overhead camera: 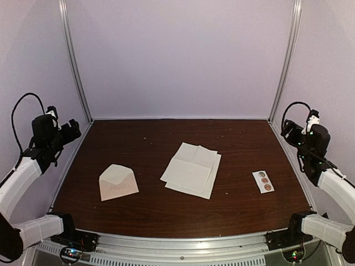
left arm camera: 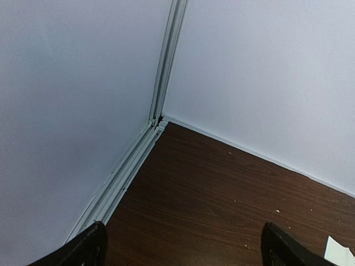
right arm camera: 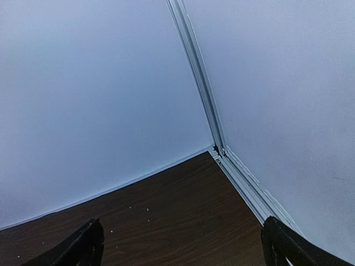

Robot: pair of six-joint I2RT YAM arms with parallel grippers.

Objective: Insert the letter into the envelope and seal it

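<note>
**Both arms parked, paper laid out and waiting**

Nothing is in hand. The left pincer [left arm camera: 183,249] hangs raised at the left edge of the desk [overhead camera: 166,133], its jaws spread wide with only bare wood and the back corner of the enclosure between them. The right pincer [right arm camera: 183,249] mirrors it on the right side, jaws equally wide apart and holding nothing. Both are well clear of the paperwork, which leaves the overhead camera an unobstructed look at the layout.

The letter [overhead camera: 191,170] lies flat near the middle of the desk, unfolded, its creases showing and a second layer or sheet edge peeking out at the right. It is plainly larger than the envelope [overhead camera: 117,182], so it likely needs folding along those creases before it fits. The envelope sits apart to the left, within the left arm's side, its triangular flap pointing toward the back wall and seemingly open. A sticker strip [overhead camera: 263,181] with round stickers lies to the right, nearer the right arm, probably there for sealing. The task looks not yet begun.
</note>
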